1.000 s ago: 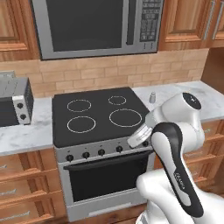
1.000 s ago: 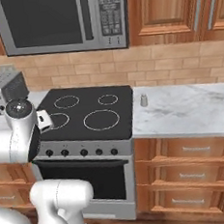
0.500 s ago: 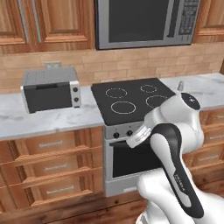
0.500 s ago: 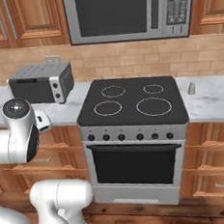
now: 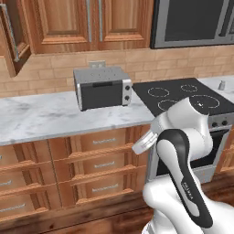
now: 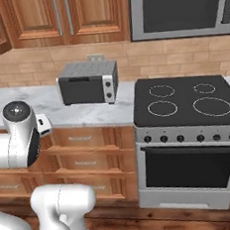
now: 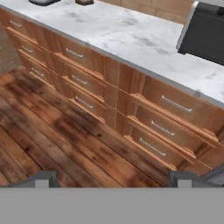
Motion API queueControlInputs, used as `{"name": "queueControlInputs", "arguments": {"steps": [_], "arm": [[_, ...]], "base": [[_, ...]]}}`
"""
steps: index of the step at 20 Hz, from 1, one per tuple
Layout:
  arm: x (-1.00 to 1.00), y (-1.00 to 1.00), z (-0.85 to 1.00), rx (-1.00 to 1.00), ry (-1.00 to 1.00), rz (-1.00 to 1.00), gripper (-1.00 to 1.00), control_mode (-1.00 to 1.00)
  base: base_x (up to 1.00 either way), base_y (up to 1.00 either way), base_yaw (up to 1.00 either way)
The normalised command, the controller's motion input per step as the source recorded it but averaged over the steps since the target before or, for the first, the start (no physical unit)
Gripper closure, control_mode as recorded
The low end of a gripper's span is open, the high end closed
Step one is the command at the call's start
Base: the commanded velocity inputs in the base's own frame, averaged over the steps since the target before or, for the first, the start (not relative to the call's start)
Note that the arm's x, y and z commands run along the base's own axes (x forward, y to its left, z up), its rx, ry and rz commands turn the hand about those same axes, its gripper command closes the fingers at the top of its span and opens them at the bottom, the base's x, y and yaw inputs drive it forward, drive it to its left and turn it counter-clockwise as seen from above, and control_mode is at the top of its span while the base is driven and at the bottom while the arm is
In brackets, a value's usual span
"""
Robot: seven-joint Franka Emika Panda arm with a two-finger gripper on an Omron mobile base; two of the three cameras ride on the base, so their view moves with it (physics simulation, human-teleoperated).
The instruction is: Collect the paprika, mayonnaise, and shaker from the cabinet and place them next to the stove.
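Note:
In the hand view my gripper [image 7: 113, 179] is open, its two dark fingertips [image 7: 43, 178] far apart with nothing between them, pointing down at the wooden floor and the drawer fronts. The black stove [image 5: 187, 97] [image 6: 182, 98] sits to the right of the arm. The pale grey shaker [image 5: 222, 85] stands on the counter just beyond the stove's right side. At the upper left hangs the brown cabinet door [image 5: 11, 34] with its silver bar handle, swung outward. The paprika and the mayonnaise are out of view.
A grey toaster oven [image 5: 103, 87] [image 6: 86, 82] [image 7: 205, 35] stands on the marble counter [image 5: 41, 114] left of the stove. Closed wall cabinets [image 5: 91, 23] and a microwave [image 6: 181, 6] hang above. Drawers [image 7: 166, 105] run below the counter. Two small dark things lie at the hand view's top edge.
The whole picture has shifted: the base has driven left along the counter, so the stove slid right and the toaster oven came to the middle. The gripper stays open.

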Motion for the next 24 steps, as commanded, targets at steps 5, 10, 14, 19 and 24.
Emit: {"name": "queueControlInputs", "arguments": {"steps": [5, 10, 14, 19, 24], "arm": [[0.00, 0.00, 0.00, 0.00, 0.00, 0.00, -1.00, 1.00], [0.00, 0.00, 0.00, 0.00, 0.00, 0.00, -1.00, 1.00], [0.00, 0.00, 0.00, 0.00, 0.00, 0.00, -1.00, 1.00], [0.00, 0.00, 0.00, 0.00, 0.00, 0.00, -1.00, 1.00], [0.00, 0.00, 0.00, 0.00, 0.00, 0.00, -1.00, 1.00]], "base": [[-0.30, 1.00, 0.00], [-0.15, 1.00, -0.08], [-0.02, 1.00, -0.09], [0.02, 0.97, -0.12], [0.05, 0.36, -0.02]]}}
